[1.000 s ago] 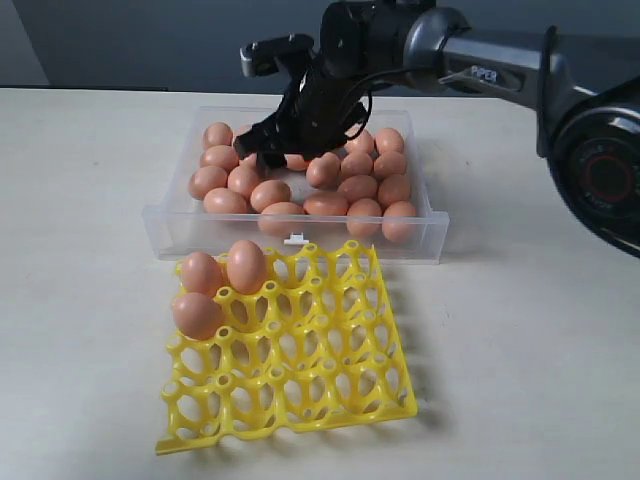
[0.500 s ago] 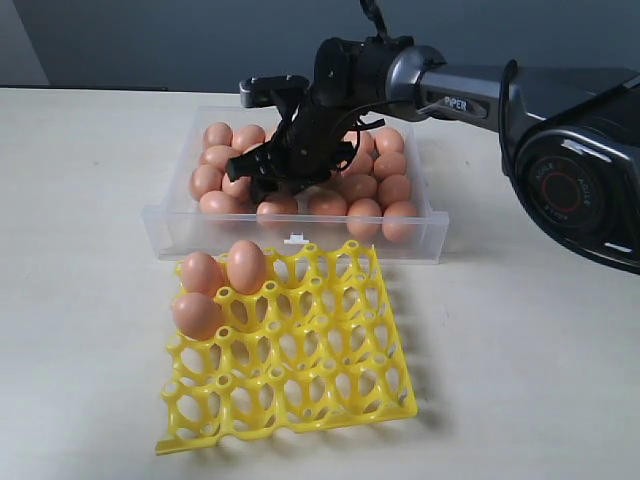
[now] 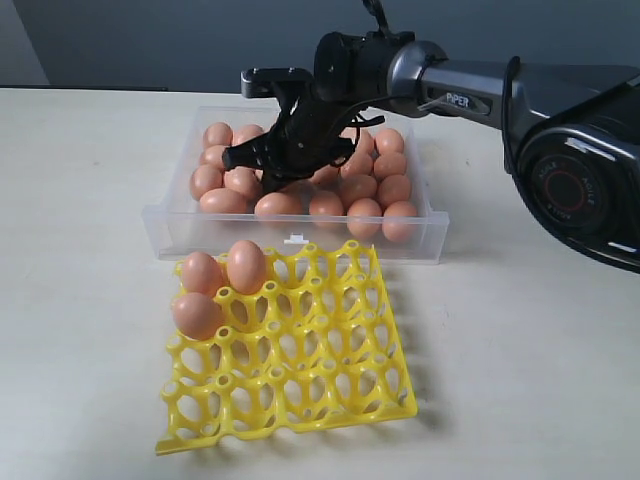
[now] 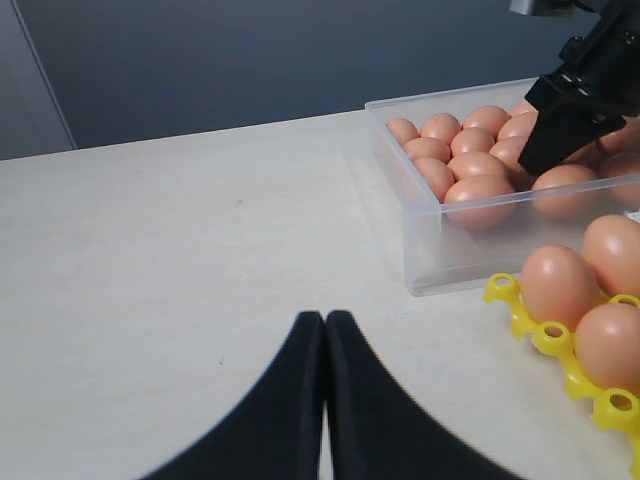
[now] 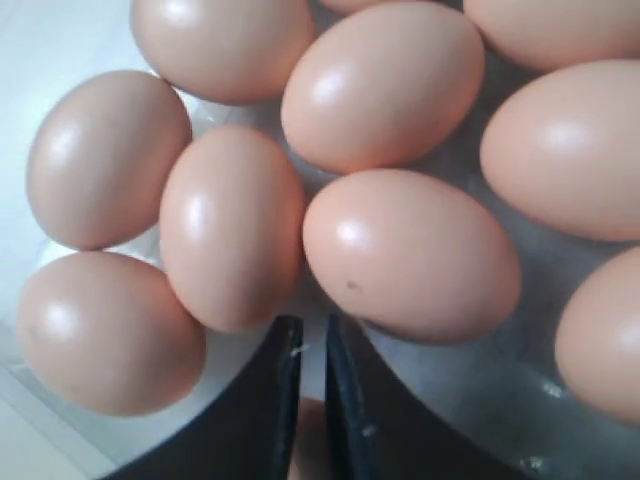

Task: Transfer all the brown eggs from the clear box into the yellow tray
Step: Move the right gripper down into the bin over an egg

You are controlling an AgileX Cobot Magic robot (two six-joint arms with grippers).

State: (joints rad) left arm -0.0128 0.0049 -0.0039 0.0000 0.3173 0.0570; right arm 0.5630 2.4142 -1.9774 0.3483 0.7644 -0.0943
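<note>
You face a pale cream tabletop (image 3: 520, 330) under soft, even light, backed by a dark blue-grey wall (image 3: 150, 40), a lighter grey panel (image 3: 15, 45) at far left

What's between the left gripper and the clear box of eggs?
Nothing but bare table. The left wrist view shows the left gripper, closed, and the clear box, with only tabletop between them.

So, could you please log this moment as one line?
right tool shut over brown oval eggs in clear plastic box | yellow plastic tray: three eggs
</note>
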